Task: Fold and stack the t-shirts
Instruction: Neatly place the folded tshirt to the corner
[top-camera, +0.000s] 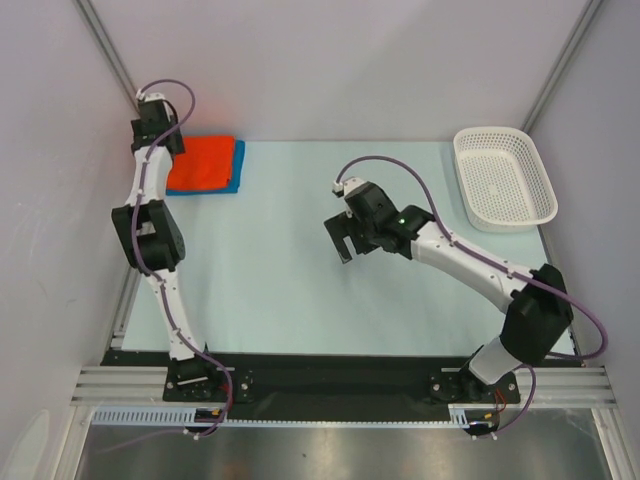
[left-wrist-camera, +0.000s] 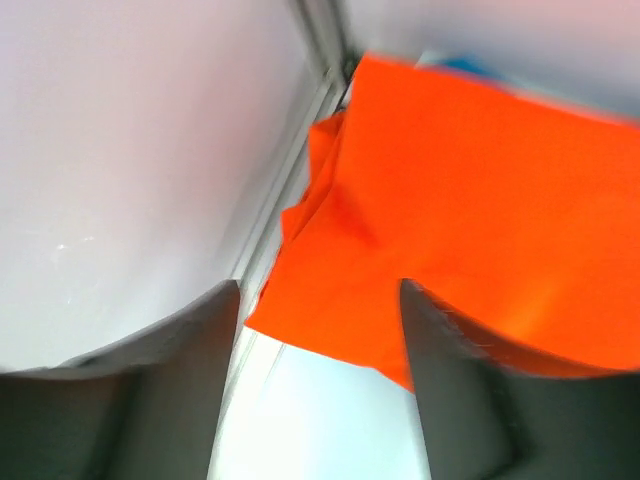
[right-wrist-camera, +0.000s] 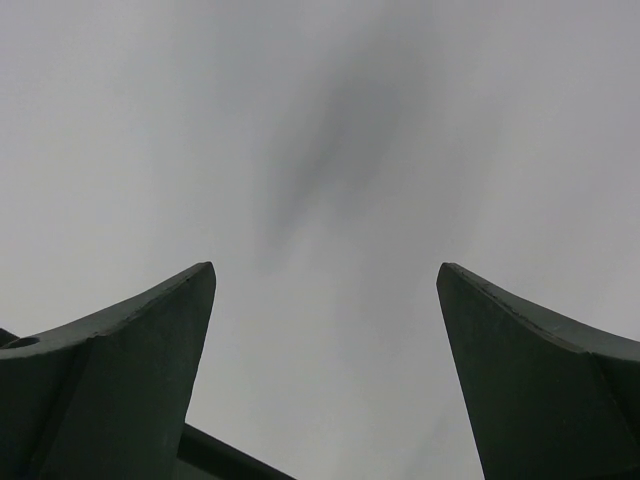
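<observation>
The orange-red t-shirt (top-camera: 200, 163) lies folded on the blue t-shirt (top-camera: 238, 166) at the table's far left corner; only a blue strip shows along its right and front edges. My left gripper (top-camera: 168, 142) hangs at the stack's left end. In the left wrist view the orange-red t-shirt (left-wrist-camera: 480, 220) fills the upper right, a sliver of the blue t-shirt (left-wrist-camera: 465, 66) shows beyond it, and my left gripper (left-wrist-camera: 320, 285) is open with nothing between its fingers. My right gripper (top-camera: 345, 242) is open over the middle of the table; my right gripper (right-wrist-camera: 325, 268) holds nothing.
A white perforated basket (top-camera: 505, 178) stands at the far right of the light blue table (top-camera: 290, 290). The enclosure's walls and a metal frame post (left-wrist-camera: 330, 40) close in right behind the shirt stack on the left.
</observation>
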